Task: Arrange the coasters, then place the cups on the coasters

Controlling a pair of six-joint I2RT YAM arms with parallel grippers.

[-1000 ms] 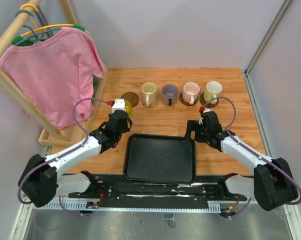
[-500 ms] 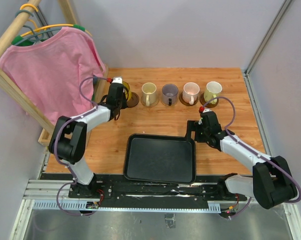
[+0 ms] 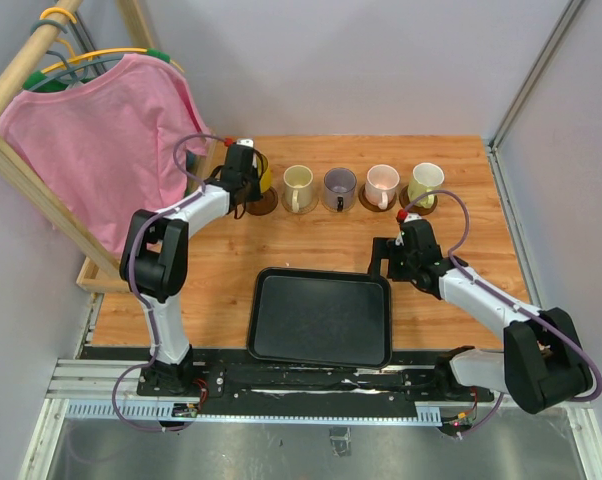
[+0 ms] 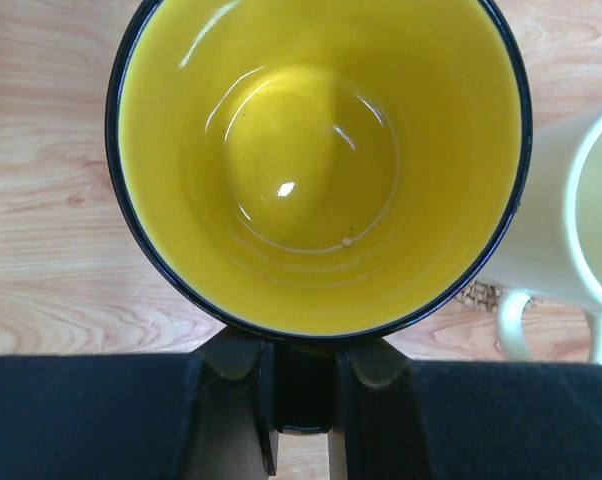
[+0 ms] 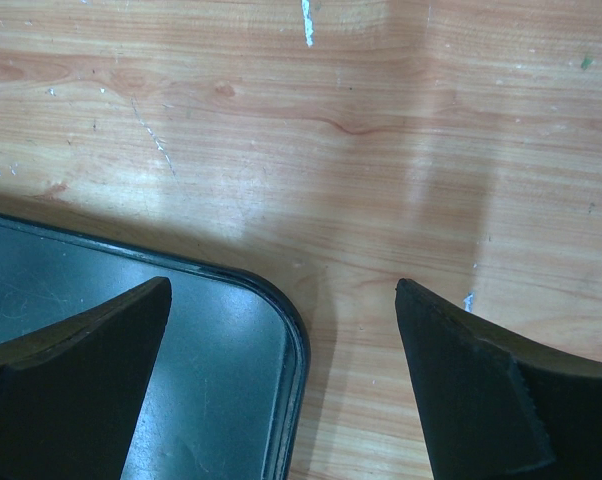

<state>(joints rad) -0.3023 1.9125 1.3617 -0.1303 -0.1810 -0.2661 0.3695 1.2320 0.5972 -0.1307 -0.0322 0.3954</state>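
Swung my left gripper [image 4: 303, 372], clamping the yellow cup [image 4: 316, 160], up to the end coaster [image 3: 263, 207]; right gripper [image 5: 281, 290] gapes wide.

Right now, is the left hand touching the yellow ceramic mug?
Touching: left wrist view shows the left hand gripping the yellow ceramic mug by its handle.

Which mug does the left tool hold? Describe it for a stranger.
On the wooden table, find the far row of mugs. The leftmost, beside the pink shirt, is the yellow mug: bright yellow inside, dark rim, unlike its paler neighbours.
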